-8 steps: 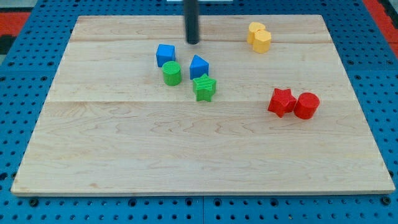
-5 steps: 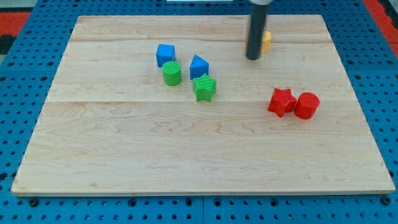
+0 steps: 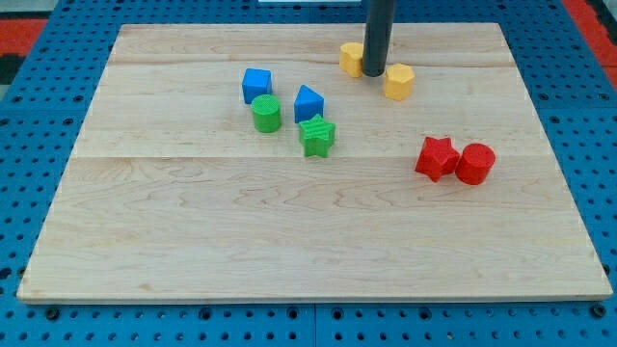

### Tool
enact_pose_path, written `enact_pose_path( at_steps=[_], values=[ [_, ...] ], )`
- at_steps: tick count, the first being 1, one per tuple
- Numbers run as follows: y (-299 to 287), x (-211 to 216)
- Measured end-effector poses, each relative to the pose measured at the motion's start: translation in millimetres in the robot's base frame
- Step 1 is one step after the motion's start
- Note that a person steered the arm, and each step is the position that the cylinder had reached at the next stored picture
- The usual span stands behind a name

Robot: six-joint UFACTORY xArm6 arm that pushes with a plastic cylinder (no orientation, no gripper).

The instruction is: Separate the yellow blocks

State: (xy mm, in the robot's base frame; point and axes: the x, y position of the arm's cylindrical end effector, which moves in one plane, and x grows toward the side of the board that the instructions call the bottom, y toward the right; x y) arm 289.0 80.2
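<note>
Two yellow blocks lie near the view's top, right of centre. One yellow block sits to the left of my rod, partly hidden by it. The other yellow block sits to the right and a little lower; its shape looks hexagonal. My tip stands on the board between the two, up against the left one, with at most a small gap to the right one. The blocks are apart from each other.
A blue cube, a green cylinder, a blue triangular block and a green star cluster left of centre. A red star and a red cylinder touch at the right. The wooden board rests on blue pegboard.
My tip swept from the left to the yellow pair, then settled between them. The yellow blocks, formerly touching, are now apart: one pushed left, the other pushed down and slightly left.
</note>
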Motion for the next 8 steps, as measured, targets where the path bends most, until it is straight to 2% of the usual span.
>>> enact_pose_path(
  at_steps=[1,2,3,5,6,7,8],
  values=[
    [4.2,-14.9],
    [9.4,-48.9],
    [-24.5,-68.8],
    [-32.6,-19.2],
    [-26.4,-45.6],
    [-51.8,-59.7],
    [-138.6,-59.7]
  ],
)
